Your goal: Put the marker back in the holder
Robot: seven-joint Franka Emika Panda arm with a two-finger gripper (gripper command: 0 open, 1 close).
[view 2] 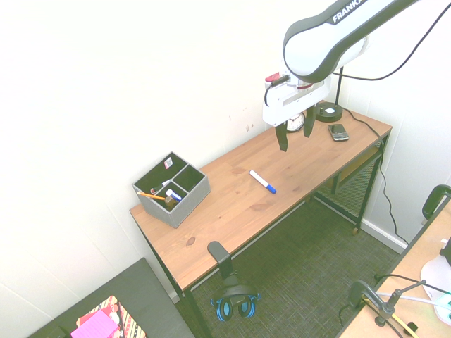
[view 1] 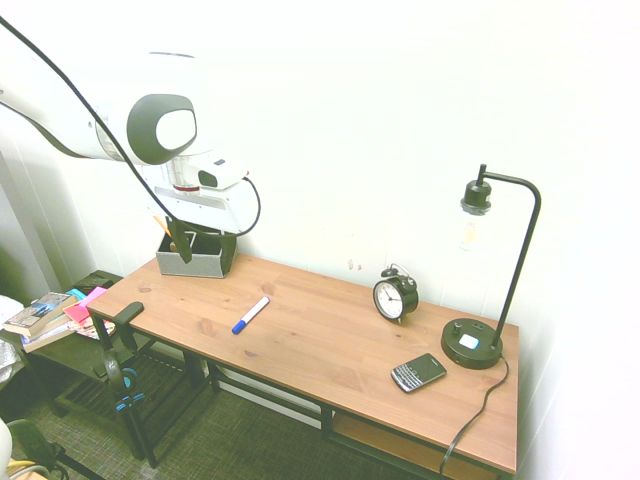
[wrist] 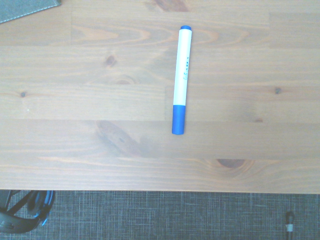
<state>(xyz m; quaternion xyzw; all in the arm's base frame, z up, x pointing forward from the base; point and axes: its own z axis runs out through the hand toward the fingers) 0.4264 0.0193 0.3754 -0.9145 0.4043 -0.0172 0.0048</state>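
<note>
While the marker (view 2: pixel 262 182) lies flat on the wooden desk (view 2: pixel 232 211), about midway between its front and back edges and well apart from the holder (view 2: pixel 173 190), the task stands at its opening step: the approach before the grasp. The gripper (view 2: pixel 296 134) hangs in the air above the desk, clear of the marker and nearly above it; its two fingers are spread apart and hold nothing, touching neither pen nor board. In the wrist view the marker (wrist: pixel 180 80) is seen whole against the wood grain, white barrel and blue cap, with the grey corner of the holder (wrist: pixel 27 9) at the frame's edge. The holder sits at the desk's far end by the wall and already contains an orange pencil (view 2: pixel 151 196) and other small items. Judged from this arrangement, the next move calls for a descent over the barrel's middle, fingers straddling it across its width, before closing.
</note>
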